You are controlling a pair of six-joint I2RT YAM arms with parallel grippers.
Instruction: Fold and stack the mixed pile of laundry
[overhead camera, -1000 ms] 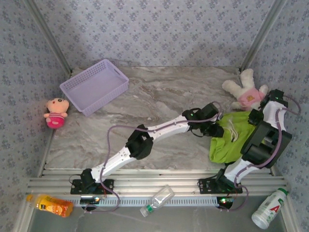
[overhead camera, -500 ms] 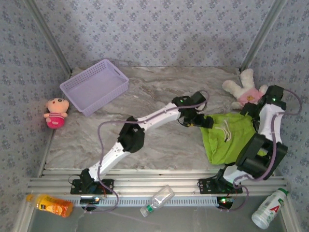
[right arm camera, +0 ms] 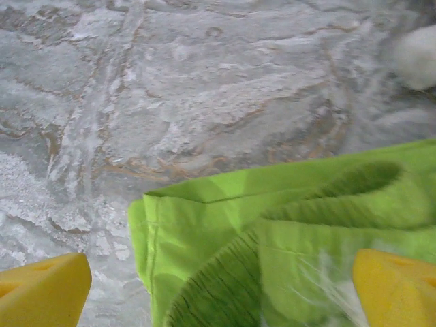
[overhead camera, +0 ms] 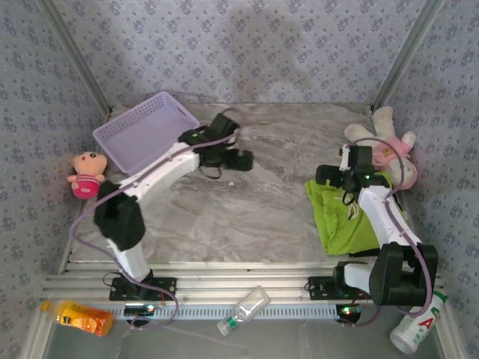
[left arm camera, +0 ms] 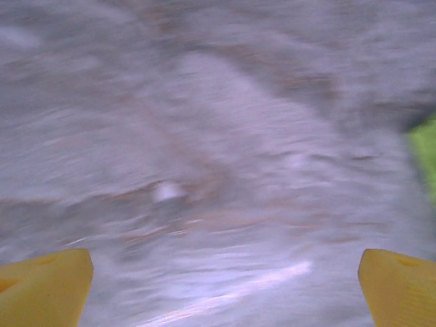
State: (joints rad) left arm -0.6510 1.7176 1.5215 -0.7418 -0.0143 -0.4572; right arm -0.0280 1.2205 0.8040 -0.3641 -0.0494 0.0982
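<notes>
A lime-green garment [overhead camera: 346, 215] of the laundry pile lies folded on the marble table [overhead camera: 254, 209] at the right, a white drawstring showing on it. My right gripper [overhead camera: 322, 176] hovers over its far left corner. In the right wrist view the green cloth [right arm camera: 272, 231] lies below the right gripper [right arm camera: 218, 289], whose yellow fingertips [right arm camera: 44, 289] stand wide apart, open and empty. My left gripper [overhead camera: 241, 159] hangs over bare table at the back centre, far from the cloth. Seen from the left wrist, the left gripper [left arm camera: 221, 289] is open over blurred marble, with a green sliver [left arm camera: 426, 157] at the right edge.
A lavender basket [overhead camera: 146, 133] stands at the back left, close to the left forearm. A pink doll [overhead camera: 86, 173] sits off the left edge. A white-and-pink plush rabbit [overhead camera: 382, 146] lies behind the garment. Bottles [overhead camera: 243, 310] lie below the near rail.
Both grippers opened and let go of the green garment. The left arm swung away to the back left towards the basket. The right gripper moved over the garment's far left corner.
</notes>
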